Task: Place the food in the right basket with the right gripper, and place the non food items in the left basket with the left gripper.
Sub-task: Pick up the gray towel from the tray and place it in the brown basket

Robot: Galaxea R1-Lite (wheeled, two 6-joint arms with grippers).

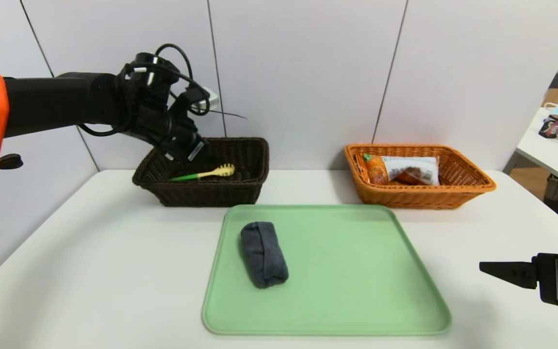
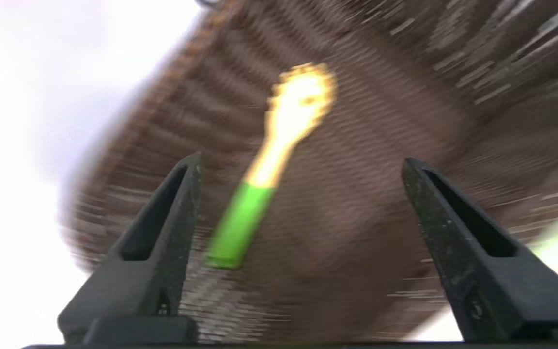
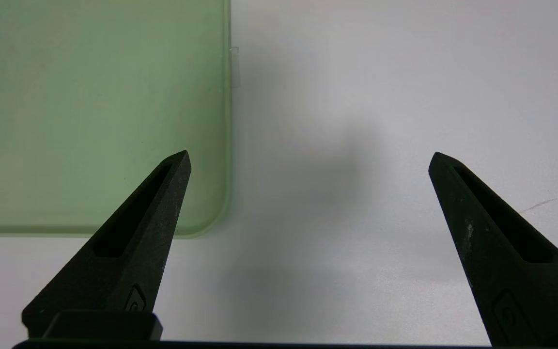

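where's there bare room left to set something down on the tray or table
Most of the green tray is bare to the right of the grey rolled cloth. The white table is bare left of the tray. Tight spots: the dark basket under the open left gripper, and the strip between the tray's rim and both baskets.

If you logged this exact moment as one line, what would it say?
left gripper: open over dark brown wicker basket | yellow spoon-fork: inside | grey rolled cloth: on green tray

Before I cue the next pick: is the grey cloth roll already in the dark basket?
No, the grey cloth roll lies on the green tray; the dark basket holds only the spoon-fork.
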